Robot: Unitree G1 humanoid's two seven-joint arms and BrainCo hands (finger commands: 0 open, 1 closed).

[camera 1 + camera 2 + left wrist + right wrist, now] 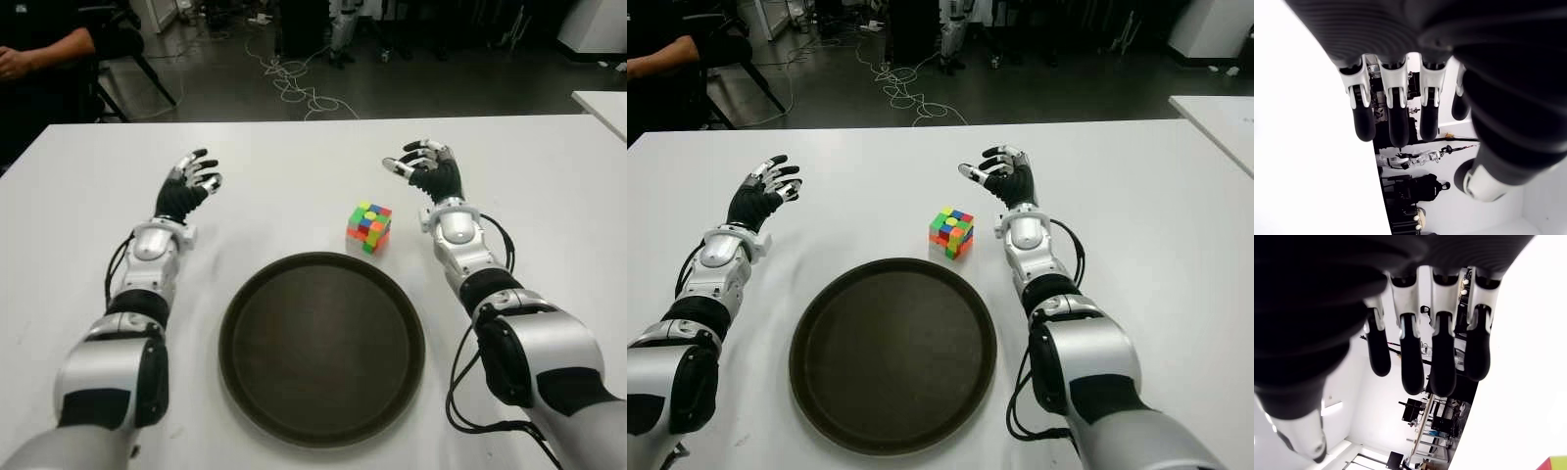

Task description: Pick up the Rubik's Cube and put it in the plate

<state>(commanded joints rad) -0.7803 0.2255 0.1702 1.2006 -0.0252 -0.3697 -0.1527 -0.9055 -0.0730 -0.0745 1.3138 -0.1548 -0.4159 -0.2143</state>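
The Rubik's Cube (369, 226) stands on the white table (294, 166), just beyond the far right rim of the round dark plate (321, 345). My right hand (423, 166) is raised to the right of the cube and a little farther back, fingers spread and holding nothing. A corner of the cube (1556, 463) shows in the right wrist view, apart from the fingers (1442, 362). My left hand (192, 182) is up at the left of the plate, open, with relaxed fingers (1396, 117).
A person's arm (44, 54) and a chair are beyond the table's far left corner. Cables (294, 83) lie on the dark floor behind. A second white table (602, 103) edge shows at the right.
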